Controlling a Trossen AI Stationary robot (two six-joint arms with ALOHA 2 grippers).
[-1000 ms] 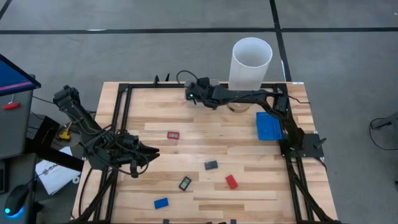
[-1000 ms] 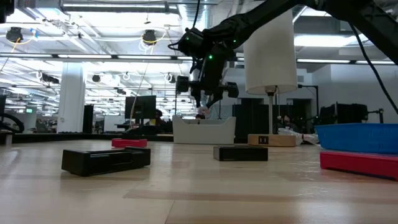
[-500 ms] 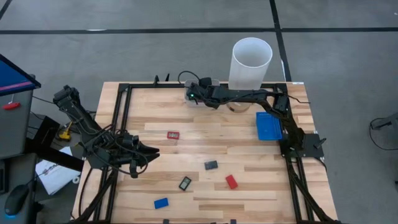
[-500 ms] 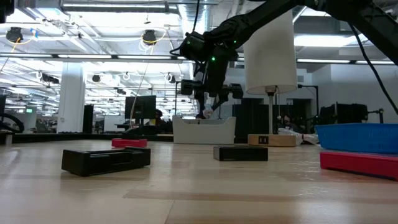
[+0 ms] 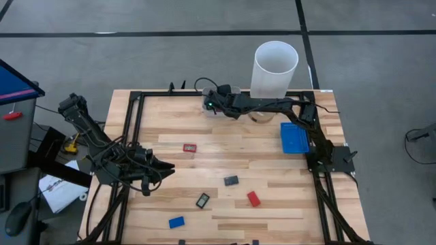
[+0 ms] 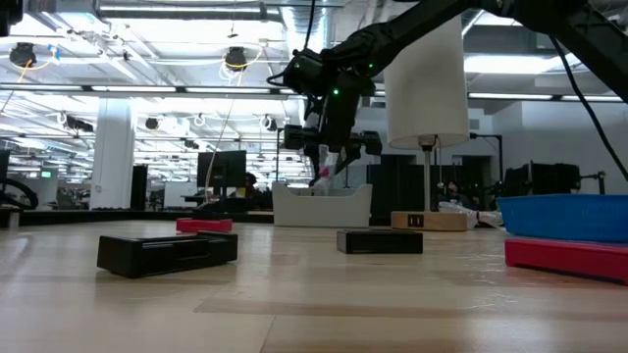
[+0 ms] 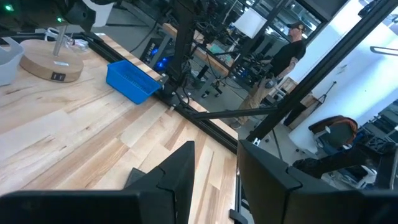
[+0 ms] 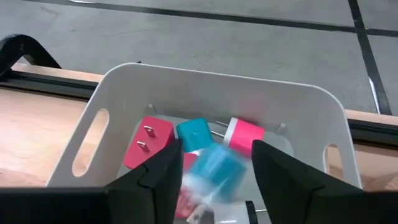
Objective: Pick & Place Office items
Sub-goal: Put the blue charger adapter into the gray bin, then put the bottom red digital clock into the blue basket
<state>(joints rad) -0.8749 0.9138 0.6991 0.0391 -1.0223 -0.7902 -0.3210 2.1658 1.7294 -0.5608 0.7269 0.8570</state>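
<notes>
My right gripper (image 5: 212, 103) (image 6: 332, 169) hangs open over the shallow pale tray (image 8: 217, 81) (image 6: 322, 206) at the table's far edge. A blue-and-white piece (image 8: 214, 171) shows blurred between its fingers. In the tray lie a red block with prongs (image 8: 149, 143), a cyan piece (image 8: 196, 132) and a pink piece (image 8: 244, 132). On the table lie a red framed rectangle (image 5: 189, 147), a black block (image 5: 231, 180), a black framed rectangle (image 5: 203, 200), a red block (image 5: 253, 198) and a blue block (image 5: 176, 222). My left gripper (image 5: 169, 167) (image 7: 217, 168) waits open at the left side. My right gripper has the blurred blue-and-white piece (image 8: 217, 165) between its open fingers, above the tray's inside. Whether either finger (image 8: 161, 174) touches it, I cannot tell.
A tall white cylinder (image 5: 275, 68) stands on a round wooden base just right of the tray. A flat blue tray (image 5: 294, 137) lies near the right edge. Black rails (image 5: 133, 129) frame the table. A person stands in the room beyond, seen in the left wrist view.
My right gripper has opened a little while staying above the pale tray.
</notes>
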